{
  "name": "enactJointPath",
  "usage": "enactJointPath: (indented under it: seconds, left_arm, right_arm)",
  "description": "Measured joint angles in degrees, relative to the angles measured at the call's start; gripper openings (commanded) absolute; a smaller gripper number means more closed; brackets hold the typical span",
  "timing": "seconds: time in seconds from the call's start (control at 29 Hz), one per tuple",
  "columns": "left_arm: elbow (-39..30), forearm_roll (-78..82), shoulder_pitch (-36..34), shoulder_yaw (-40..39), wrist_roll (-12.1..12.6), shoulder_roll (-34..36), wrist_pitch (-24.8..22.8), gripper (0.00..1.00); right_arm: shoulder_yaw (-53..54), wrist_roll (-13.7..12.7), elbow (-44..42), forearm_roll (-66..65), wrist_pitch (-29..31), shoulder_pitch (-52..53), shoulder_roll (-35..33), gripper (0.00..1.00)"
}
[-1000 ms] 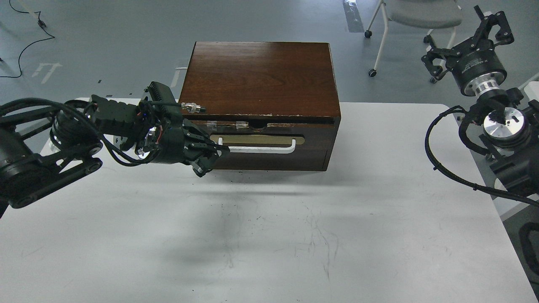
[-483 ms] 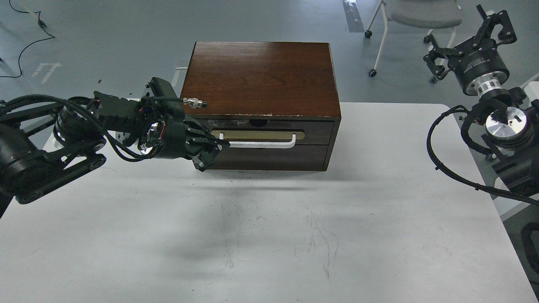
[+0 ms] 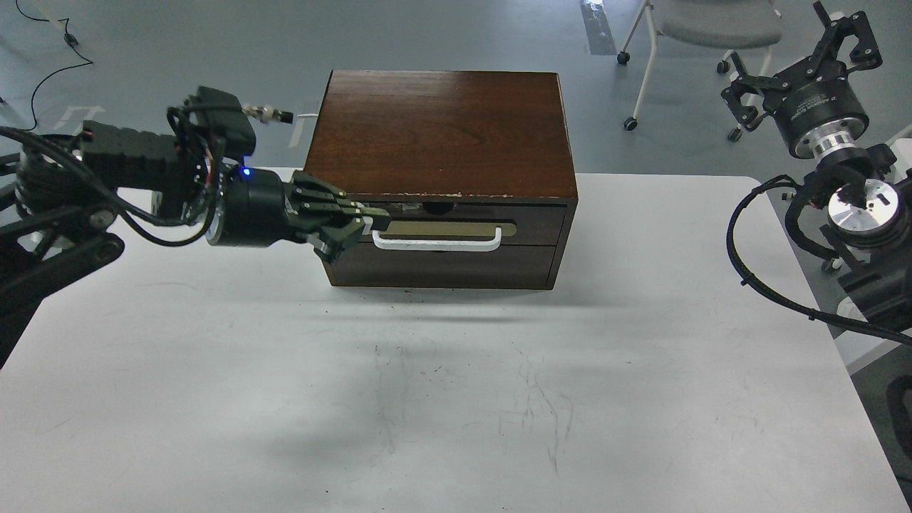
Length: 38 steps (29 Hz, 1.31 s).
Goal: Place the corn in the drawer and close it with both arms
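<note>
The drawer (image 3: 456, 226) sits flush in its cabinet (image 3: 442, 135). The left gripper (image 3: 356, 224), fingers nearly together, is raised above its handle's left end; the right gripper (image 3: 809, 64), fingers spread, hangs well right.

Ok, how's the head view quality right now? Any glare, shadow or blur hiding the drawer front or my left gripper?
Head view: sharp overall. Soft glare sheens the cabinet top but hides nothing. The drawer front sits in shade, its white handle still clear. The left gripper is black against dark wood, so its fingers barely separate. A diffuse shadow falls on the table in front.
</note>
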Motion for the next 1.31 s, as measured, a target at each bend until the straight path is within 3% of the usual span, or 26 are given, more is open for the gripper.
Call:
enactJointPath:
  seconds: [0.03,0.1,0.21,0.34,0.62,0.72,1.0,1.07,1.31]
  left_arm:
    - [1.61,-6.31,0.04,-0.74,-0.01,-0.01,-0.23,0.53]
    - [4.52,-18.9,0.12,-1.35,-0.01,-0.14,-0.49,0.62]
    - [10.19,-36.92,0.2,-1.59,-0.02,-0.37,-0.6,0.67]
    - [22.89,-58.9,0.3,-1.9,1.53,-2.57,-0.45,0.68]
    - [55.02,-82.96,0.32,-3.69,8.01,-15.61,-2.04,0.69]
    - [62.51,-87.77,0.45,-3.83,10.14,-19.78,-2.56,0.72]
    - [67.13,-89.73,3.09,-3.9,10.75,-24.45,-2.68,0.84]
    - [67.13,-89.92,3.32,-3.98,10.48,-25.15,-2.69,0.97]
    - [67.19,-90.59,4.47,-4.75,10.24,-25.35,-2.57,0.98]
  right_arm:
    - [0.01,0.01,0.0,0.0,-0.12,0.0,-0.05,1.0]
    - [0.01,0.01,-0.03,0.0,-0.3,0.02,-0.09,1.0]
    - [0.01,0.01,-0.03,-0.05,-0.42,0.13,-0.12,1.0]
    - [0.01,0.01,-0.27,-0.09,-0.87,0.15,-0.13,1.0]
    - [0.46,0.34,-1.67,0.04,-2.11,0.06,0.24,1.0]
    - [1.47,0.37,-1.72,0.27,-1.91,-0.07,0.7,1.0]
    - [4.75,0.43,-1.88,0.99,-0.81,-0.61,2.9,1.0]
    - [4.89,0.43,-2.65,1.15,-0.71,-0.64,3.37,1.0]
    - [4.32,0.37,-5.49,1.23,-0.99,-0.66,4.77,1.0]
